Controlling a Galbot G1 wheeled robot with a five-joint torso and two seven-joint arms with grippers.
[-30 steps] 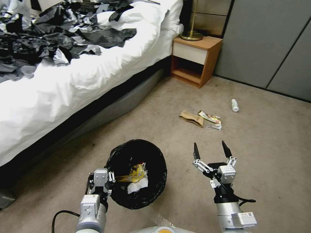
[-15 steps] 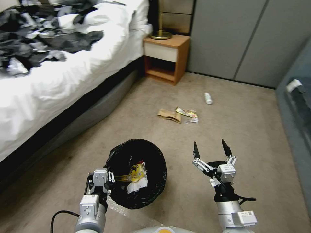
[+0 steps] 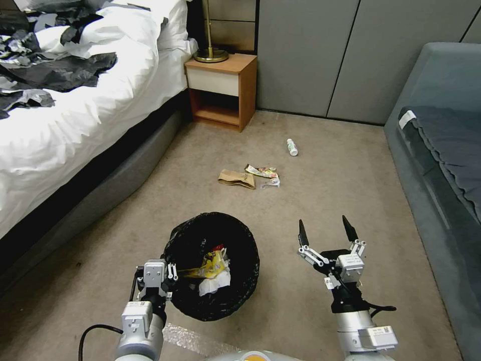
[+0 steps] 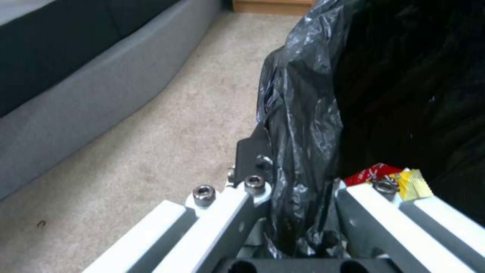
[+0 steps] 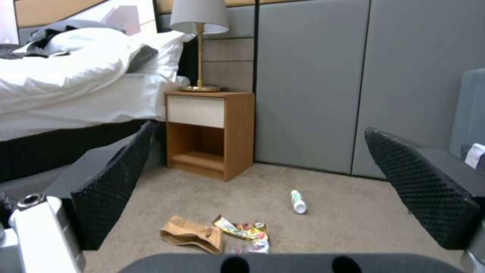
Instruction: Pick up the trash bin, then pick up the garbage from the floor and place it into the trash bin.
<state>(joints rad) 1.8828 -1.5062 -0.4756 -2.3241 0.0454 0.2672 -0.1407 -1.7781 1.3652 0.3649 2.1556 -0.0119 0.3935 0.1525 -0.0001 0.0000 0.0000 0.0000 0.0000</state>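
Trash bin (image 3: 213,265), a small round bucket lined with a crinkly black plastic bag folded over its rim, hangs low in front of the robot, held up by the left gripper (image 3: 159,282), whose jaws are clamped on the near rim; the left wrist view shows the black liner (image 4: 303,151) pinched between the 2 fingers. Inside the bin lie a yellow wrapper (image 3: 213,265), a crumpled white tissue (image 3: 213,286) and a scrap of red packet (image 4: 368,173), so the pickup of the bin and part of the collecting look done.

3 pieces remain on the beige carpet (image 3: 325,190), well ahead of the robot: a flattened brown paper bag (image 3: 236,178), a colourful snack wrapper (image 3: 264,173) just beside it, and a small white bottle (image 3: 291,147) farther on, towards the grey wall panels. A wooden nightstand (image 3: 223,90) stands beyond them beside the white bed (image 3: 75,130).

The right gripper (image 3: 325,230) is raised over bare carpet to the right of the bin, its 2 black fingers spread wide and holding nothing. Judging by this, roughly half the litter is left, and all of it lies beyond the right arm's present reach.
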